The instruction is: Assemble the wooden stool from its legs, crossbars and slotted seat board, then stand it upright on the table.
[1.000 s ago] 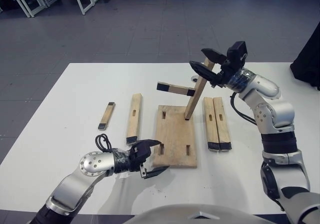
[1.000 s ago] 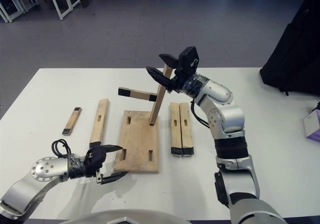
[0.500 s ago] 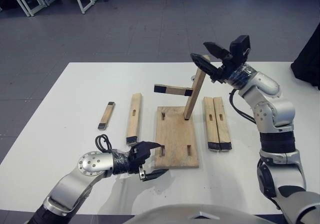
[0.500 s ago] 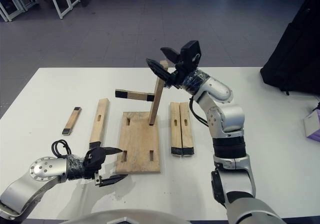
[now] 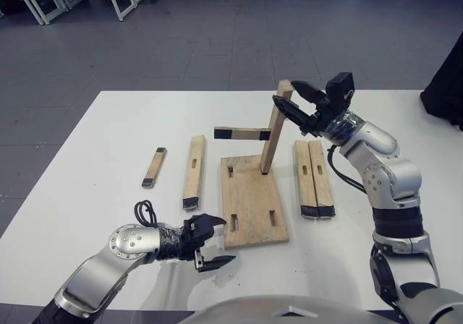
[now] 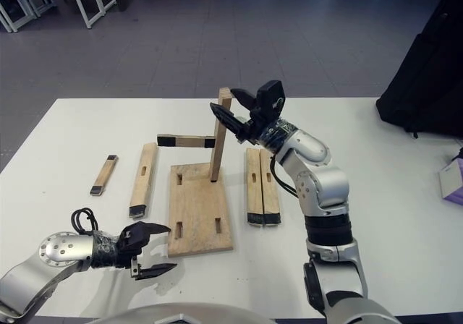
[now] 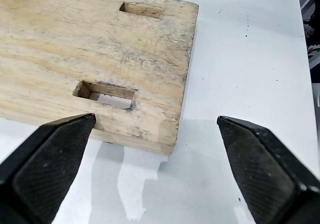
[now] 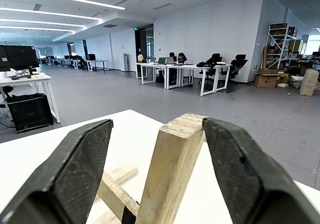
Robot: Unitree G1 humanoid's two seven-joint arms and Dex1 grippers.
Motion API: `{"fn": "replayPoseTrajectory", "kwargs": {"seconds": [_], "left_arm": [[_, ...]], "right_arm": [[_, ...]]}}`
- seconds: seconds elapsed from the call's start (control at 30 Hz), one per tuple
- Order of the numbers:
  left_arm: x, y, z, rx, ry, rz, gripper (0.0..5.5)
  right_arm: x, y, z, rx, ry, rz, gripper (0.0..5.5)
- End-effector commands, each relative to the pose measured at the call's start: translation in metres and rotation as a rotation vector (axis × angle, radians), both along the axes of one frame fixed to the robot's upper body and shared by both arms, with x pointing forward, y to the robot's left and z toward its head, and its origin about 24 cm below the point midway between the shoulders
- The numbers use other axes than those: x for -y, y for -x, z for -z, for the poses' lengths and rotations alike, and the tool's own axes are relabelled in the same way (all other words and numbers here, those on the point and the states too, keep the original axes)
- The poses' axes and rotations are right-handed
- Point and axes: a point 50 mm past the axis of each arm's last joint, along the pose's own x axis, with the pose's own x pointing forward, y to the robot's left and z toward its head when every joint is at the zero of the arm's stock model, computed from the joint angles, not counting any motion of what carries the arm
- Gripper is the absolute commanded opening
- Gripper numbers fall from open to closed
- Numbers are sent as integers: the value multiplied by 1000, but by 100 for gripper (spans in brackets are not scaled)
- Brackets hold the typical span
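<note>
My right pincer point(image 5: 285, 92) is apart around the top of the standing leg point(image 5: 269, 139), I think to steady it in the far right slot of the seat board point(image 5: 249, 201) on the bench point(image 5: 108, 136). My left pincer point(image 5: 229, 240), also apart, hovers at the board's near left corner, probably to pin it

White table point(image 5: 94, 194). Board point(image 5: 253, 208) lies flat, its near corner just ahead of the left claw point(image 5: 226, 241). Slotted leg point(image 5: 193, 171) and short bar point(image 5: 153, 167) lie beyond that claw, leftward. Two legs point(image 5: 312, 177), touching, lie under the right claw point(image 5: 284, 92).
</note>
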Motion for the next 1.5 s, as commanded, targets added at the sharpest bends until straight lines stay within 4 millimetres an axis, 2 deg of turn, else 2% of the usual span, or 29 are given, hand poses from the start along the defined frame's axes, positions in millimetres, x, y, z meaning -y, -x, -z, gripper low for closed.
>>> {"fn": "replayPoseTrajectory", "kwargs": {"seconds": [0.03,0.23,0.47,0.63,0.7,0.83,0.93,1.0,1.13,1.27,1.33,1.4,1.5], "left_arm": [[-8,3,12,-70,-81,-31,451],[-6,-3,8,-23,-57,-51,451],[2,-11,2,23,30,-53,451],[2,-19,-23,113,156,-97,451],[-5,-16,-33,131,145,-97,451],[-26,-12,-41,157,57,-109,451],[-54,-38,-52,324,67,-348,451],[-73,-60,-52,418,45,-572,451],[-88,-82,-32,452,-72,-871,451],[-92,-86,-10,448,-165,-1017,451],[-85,-87,-10,453,-127,-1032,451],[-76,-87,-11,466,-92,-1041,451],[-64,-83,-10,467,-38,-1059,451]], "right_arm": [[-4,-5,-1,0,19,-8,328],[6,-9,-12,56,1,63,328],[24,-19,-49,189,-111,213,328],[29,-14,-56,214,-134,236,328],[31,-11,-55,211,-138,246,328],[37,-3,-49,191,-132,268,328],[41,1,-47,187,-136,298,328],[42,4,-44,176,-149,334,328],[34,16,-28,164,-141,388,328],[29,24,-3,165,-78,412,328],[36,28,21,90,-70,516,328],[47,37,51,-50,-56,639,328],[61,55,90,-281,45,721,328]]}}
